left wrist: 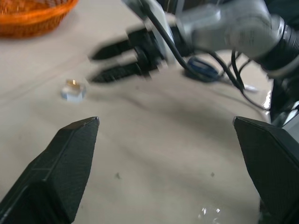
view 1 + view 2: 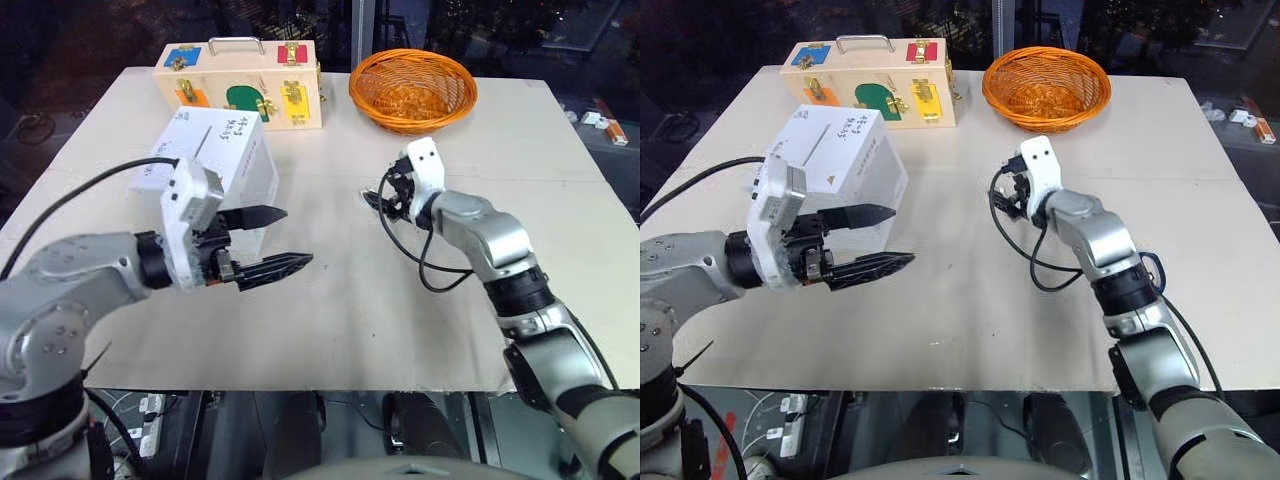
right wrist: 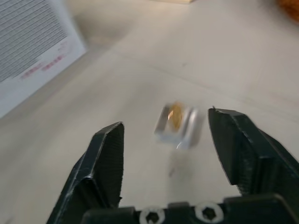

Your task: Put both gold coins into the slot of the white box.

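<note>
Bright, even light falls on the pale beige tabletop (image 2: 330,300), while the surroundings beyond its far edge stay dark. Soft shadows lie under both arms. Both wrist views are motion-blurred, smearing the white cardboard box (image 3: 28,51) and the right arm.

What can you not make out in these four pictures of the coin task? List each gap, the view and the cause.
- Second gold coin: one gold coin sits on a small clear block ahead of the right gripper; no other can be found.
- Slot: a thin line on the white box; too small in the head views to see inside.
- Box lettering: blurred in the right wrist view.
- Right gripper: blurred in the left wrist view.
</note>
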`<act>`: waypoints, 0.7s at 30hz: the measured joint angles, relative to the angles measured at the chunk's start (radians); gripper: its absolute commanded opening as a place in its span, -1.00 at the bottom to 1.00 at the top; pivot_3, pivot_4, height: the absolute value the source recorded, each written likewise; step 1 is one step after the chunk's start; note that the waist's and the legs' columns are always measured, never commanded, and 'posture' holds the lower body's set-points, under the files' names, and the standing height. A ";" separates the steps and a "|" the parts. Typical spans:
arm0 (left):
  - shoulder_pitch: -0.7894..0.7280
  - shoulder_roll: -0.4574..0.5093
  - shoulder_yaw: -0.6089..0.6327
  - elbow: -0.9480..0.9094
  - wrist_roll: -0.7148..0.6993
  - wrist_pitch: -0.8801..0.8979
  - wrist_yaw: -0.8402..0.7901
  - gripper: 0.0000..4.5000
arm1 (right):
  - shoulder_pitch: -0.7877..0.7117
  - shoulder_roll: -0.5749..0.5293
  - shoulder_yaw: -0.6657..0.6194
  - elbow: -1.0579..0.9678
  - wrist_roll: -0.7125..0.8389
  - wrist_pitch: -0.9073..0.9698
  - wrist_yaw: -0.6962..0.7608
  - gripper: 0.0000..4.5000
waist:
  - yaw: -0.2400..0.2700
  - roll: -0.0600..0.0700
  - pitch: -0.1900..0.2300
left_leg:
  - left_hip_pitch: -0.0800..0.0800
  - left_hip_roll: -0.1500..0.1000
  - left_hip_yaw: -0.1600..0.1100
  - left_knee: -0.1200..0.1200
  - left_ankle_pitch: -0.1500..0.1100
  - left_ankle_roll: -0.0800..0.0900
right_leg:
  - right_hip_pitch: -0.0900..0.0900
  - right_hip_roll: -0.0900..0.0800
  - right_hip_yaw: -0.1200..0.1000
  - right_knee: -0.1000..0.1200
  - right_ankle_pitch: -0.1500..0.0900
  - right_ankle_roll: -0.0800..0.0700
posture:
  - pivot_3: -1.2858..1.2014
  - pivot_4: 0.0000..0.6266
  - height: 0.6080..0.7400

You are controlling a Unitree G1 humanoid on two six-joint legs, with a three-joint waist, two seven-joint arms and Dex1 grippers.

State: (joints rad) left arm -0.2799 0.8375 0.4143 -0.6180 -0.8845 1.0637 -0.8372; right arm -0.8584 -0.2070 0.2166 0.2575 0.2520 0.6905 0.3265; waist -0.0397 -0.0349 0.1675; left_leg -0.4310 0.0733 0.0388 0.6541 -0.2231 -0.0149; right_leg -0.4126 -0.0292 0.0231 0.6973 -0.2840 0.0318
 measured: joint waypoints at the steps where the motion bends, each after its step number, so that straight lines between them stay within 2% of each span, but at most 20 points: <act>1: 0.007 0.000 -0.001 -0.001 0.002 -0.010 0.005 1.00 | -0.006 0.012 0.000 0.023 -0.009 -0.008 -0.006 0.48 | 0.000 0.000 0.000 | 0.000 0.000 0.000 0.000 0.000 0.001 | 0.000 0.000 0.000 0.000 0.000 0.000 | 0.03 -0.52 0.79; 2: 0.019 0.000 -0.001 -0.001 0.004 -0.029 0.010 1.00 | -0.014 0.027 -0.001 0.063 -0.018 -0.026 -0.011 0.24 | 0.000 0.000 0.000 | 0.000 0.000 0.000 0.000 -0.001 0.001 | 0.000 0.000 0.000 0.000 0.000 0.000 | 0.03 -0.52 0.79; 3: 0.028 0.001 -0.001 -0.001 0.008 -0.040 0.016 1.00 | -0.025 0.041 -0.004 0.106 -0.031 -0.041 -0.018 0.14 | 0.002 0.000 0.000 | -0.001 0.000 0.000 0.000 -0.001 0.001 | 0.000 0.000 0.000 0.000 0.000 0.000 | 0.03 -0.52 0.79; 11: 0.050 0.022 0.000 -0.001 0.006 -0.075 0.058 1.00 | -0.083 0.074 -0.025 0.261 -0.117 -0.106 -0.036 0.14 | 0.001 0.000 0.000 | -0.001 0.000 -0.001 -0.001 -0.001 0.001 | 0.000 0.000 -0.001 -0.001 0.000 0.000 | 0.03 -0.52 0.79; 12: 0.052 0.024 0.000 -0.001 0.001 -0.076 0.061 1.00 | -0.083 0.077 -0.029 0.270 -0.124 -0.108 -0.037 -0.11 | 0.001 0.000 0.000 | -0.001 0.000 -0.001 -0.001 -0.001 0.001 | 0.000 0.000 -0.001 -0.001 0.000 0.000 | 0.03 -0.52 0.79; 13: 0.056 0.025 0.000 -0.001 -0.004 -0.077 0.064 1.00 | -0.083 0.079 -0.029 0.280 -0.131 -0.110 -0.036 -0.20 | 0.000 0.000 0.000 | -0.001 0.000 0.000 -0.001 -0.001 0.001 | 0.000 0.000 -0.001 -0.001 0.000 0.000 | 0.03 -0.52 0.79; 15: 0.065 0.028 0.001 -0.001 -0.010 -0.077 0.071 1.00 | -0.083 0.085 -0.034 0.291 -0.137 -0.113 -0.033 -0.61 | -0.001 0.000 0.000 | -0.001 0.000 0.000 -0.001 -0.001 0.001 | 0.000 0.000 0.000 -0.001 0.000 0.000 | 0.03 -0.52 0.79; 21: 0.088 0.041 0.007 -0.001 -0.024 -0.080 0.081 1.00 | -0.083 0.101 -0.035 0.296 -0.159 -0.114 -0.026 -0.61 | -0.001 0.001 0.000 | -0.001 0.000 -0.001 -0.001 -0.001 0.001 | 0.000 0.000 -0.001 -0.001 0.000 0.000 | 0.03 -0.52 0.79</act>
State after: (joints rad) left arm -0.1922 0.8786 0.4211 -0.6191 -0.9086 0.9841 -0.7566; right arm -0.9419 -0.1055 0.1818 0.5534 0.0933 0.5765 0.3005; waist -0.0406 -0.0343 0.1679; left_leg -0.4316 0.0731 0.0382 0.6531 -0.2239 -0.0136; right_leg -0.4128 -0.0296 0.0223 0.6964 -0.2840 0.0317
